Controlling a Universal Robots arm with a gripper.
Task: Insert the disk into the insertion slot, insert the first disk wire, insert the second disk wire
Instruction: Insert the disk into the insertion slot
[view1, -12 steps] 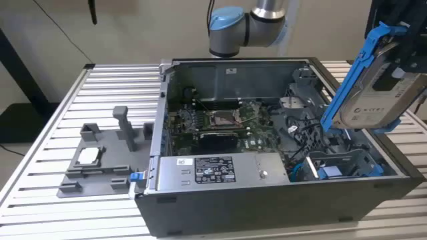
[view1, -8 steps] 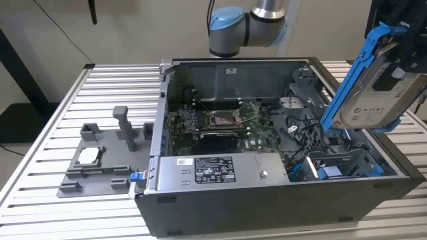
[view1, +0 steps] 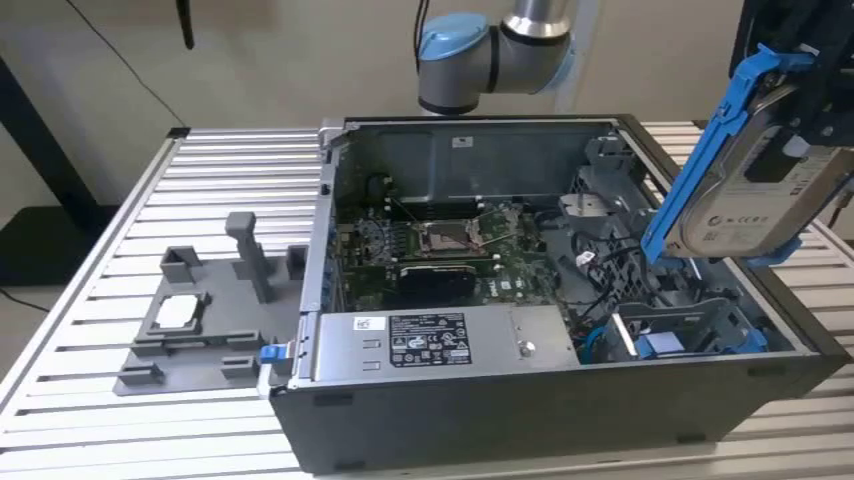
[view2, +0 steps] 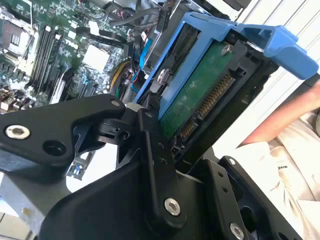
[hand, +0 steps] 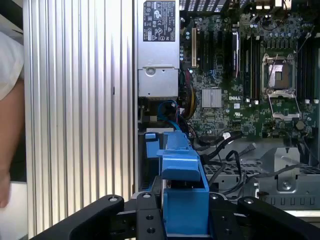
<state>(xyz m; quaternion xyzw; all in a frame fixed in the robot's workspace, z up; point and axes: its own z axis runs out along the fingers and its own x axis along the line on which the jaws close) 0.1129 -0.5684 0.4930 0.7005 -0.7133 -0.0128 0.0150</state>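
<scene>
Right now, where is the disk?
The disk hangs tilted at the exterior view's right, held in the gripper, above the insertion slot of the open computer case.

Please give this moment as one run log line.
claw: shut on disk | disk: tilted, in air over open case | insertion slot: disk not inserted

You'll find the arm cut off at the exterior view's top edge, and the gripper holding the disk runs off that view's right edge. The case wall hides the lower part of the insertion slot (its blue rails peek above it). In the second wrist view the gripper itself covers the disk's near end, and a person's forearm is cut by the frame edge.
</scene>
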